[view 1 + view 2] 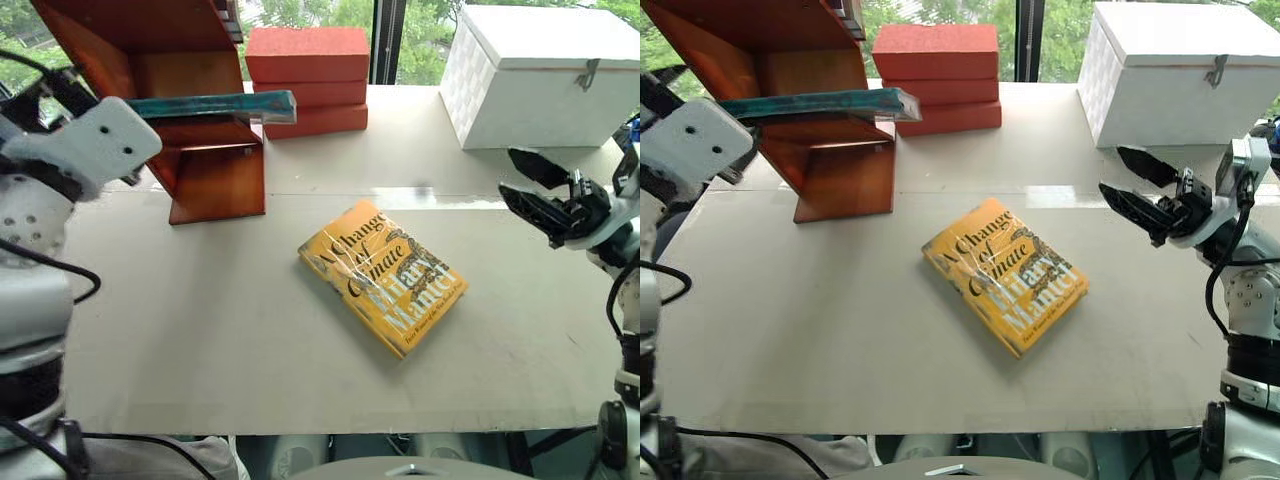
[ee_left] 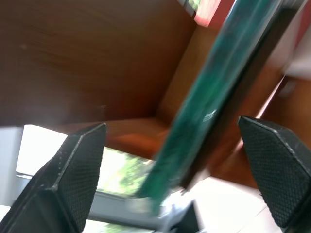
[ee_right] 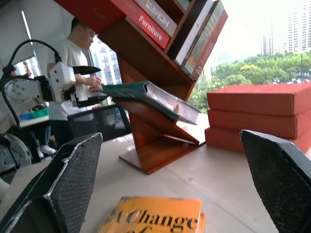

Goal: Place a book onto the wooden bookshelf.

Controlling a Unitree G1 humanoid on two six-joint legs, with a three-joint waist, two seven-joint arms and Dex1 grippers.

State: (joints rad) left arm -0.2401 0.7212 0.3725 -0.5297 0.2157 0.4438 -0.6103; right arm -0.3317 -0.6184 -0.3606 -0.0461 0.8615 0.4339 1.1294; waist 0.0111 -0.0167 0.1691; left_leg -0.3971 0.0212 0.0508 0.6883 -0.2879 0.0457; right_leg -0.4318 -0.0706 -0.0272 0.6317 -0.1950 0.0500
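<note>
Left gripper [image 3: 82, 85]: seen from the right wrist camera, it sits beside the near end of the book, black fingers spread apart above and below the cover edge, not pinching it. The left wrist view confirms this: fingers [image 2: 73, 179] stand wide apart, released, with the book between them and no visible contact.

Book [image 1: 215, 105]: teal-green cover in glossy plastic jacket, lying flat on the slanted lower panel of the wooden bookshelf [image 1: 215, 175]. One end overhangs toward the red-orange boxes. In the right wrist view the page edges face the camera and the book rests on the panel's upper edge.

The wooden bookshelf stands at the far left of the pale table [image 1: 200, 330], reddish-brown, with slanted panels. Upper compartments hold several other books [image 3: 194, 34], leaning with the slant.

Stack of three red-orange boxes [image 1: 308, 80]: just right of the bookshelf, at the far edge of the table, near the book's overhanging end.

Yellow-orange book [image 1: 383, 275]: lies flat at mid-table, turned diagonally, white lettering on cover, well apart from both grippers.

White lidded chest [image 1: 545, 75]: far right corner of the table, lid closed.

Right gripper [image 1: 1135, 185]: hovers above the right side of the table, fingers parted, empty.

A person [image 3: 73, 68] in a white shirt stands in the background beyond the left arm.
</note>
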